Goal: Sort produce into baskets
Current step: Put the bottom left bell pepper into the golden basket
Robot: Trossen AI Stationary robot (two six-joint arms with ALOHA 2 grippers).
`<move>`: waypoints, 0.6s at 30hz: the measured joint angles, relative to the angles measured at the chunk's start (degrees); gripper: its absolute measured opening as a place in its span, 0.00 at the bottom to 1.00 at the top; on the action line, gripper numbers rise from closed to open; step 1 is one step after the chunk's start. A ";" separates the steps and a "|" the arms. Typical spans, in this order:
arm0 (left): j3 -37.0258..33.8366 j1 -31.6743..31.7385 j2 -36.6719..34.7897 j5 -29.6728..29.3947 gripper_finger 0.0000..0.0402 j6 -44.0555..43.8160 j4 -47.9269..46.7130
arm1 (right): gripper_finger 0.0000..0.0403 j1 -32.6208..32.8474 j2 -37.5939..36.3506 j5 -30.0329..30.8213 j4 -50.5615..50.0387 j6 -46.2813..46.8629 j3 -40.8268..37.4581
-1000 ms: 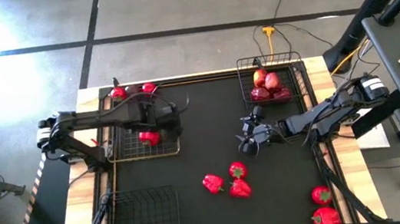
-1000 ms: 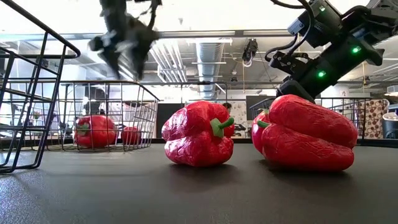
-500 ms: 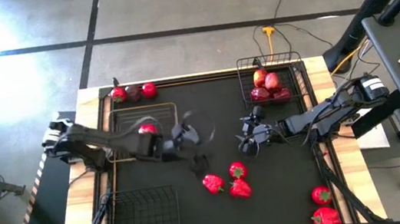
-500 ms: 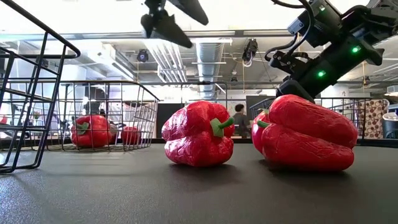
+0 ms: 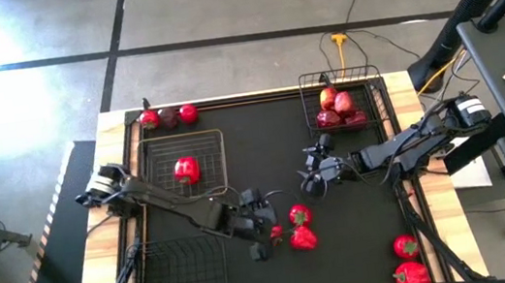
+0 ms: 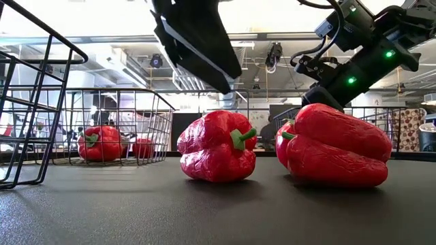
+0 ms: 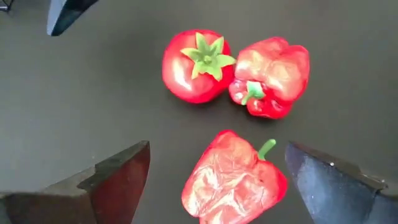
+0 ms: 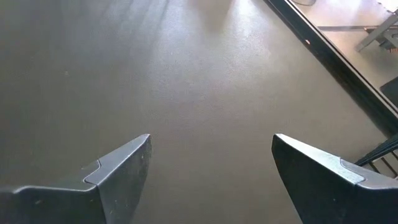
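Observation:
Three pieces of produce lie together mid-table: a crumpled red pepper (image 7: 233,180), a green-topped tomato (image 7: 196,65) and a second pepper (image 7: 270,74). My left gripper (image 5: 265,236) hangs open just above the crumpled pepper (image 6: 218,146), one finger on either side, not touching it. My right gripper (image 5: 309,181) waits open over bare mat further toward the far right. One red pepper (image 5: 186,171) lies in the left wire basket (image 5: 186,191). The far right basket (image 5: 361,73) holds dark red apples (image 5: 338,106). The near left basket (image 5: 183,280) holds nothing.
Three loose red fruits (image 5: 169,117) lie at the far left edge and two red items (image 5: 408,260) at the near right corner. The black mat (image 5: 263,150) between the two far baskets is bare. In the low view a basket wall (image 6: 27,102) stands close on the left.
My left gripper has swung from above the left basket toward the table's near right and come down over the crumpled pepper, rolling and tipping downward on the way. It has stayed open. A red pepper stays in the left basket.

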 joint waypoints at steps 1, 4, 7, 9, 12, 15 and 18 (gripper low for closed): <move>0.86 0.02 0.64 0.26 0.88 0.10 -1.03 | 0.81 0.00 0.00 0.00 0.00 0.02 0.00; 3.99 0.00 2.47 0.73 0.88 0.18 -5.64 | 0.81 0.00 0.00 0.00 -0.02 -0.01 0.00; 7.23 -0.27 3.82 1.87 0.89 0.58 -10.21 | 0.81 0.00 0.00 0.00 0.01 0.02 0.00; 8.77 -0.40 4.94 3.60 0.89 0.68 -12.17 | 0.81 0.00 0.00 0.00 -0.02 0.02 0.00; 9.78 -0.48 6.83 6.78 0.89 1.06 -13.32 | 0.81 0.00 -0.02 0.00 0.01 0.03 0.00; 10.80 -0.46 7.88 8.37 0.89 3.02 -13.10 | 0.81 0.00 0.01 -0.03 0.08 0.02 0.00; 10.92 -0.42 7.88 8.73 0.89 6.21 -13.08 | 0.81 0.00 0.02 -0.04 0.12 0.32 0.00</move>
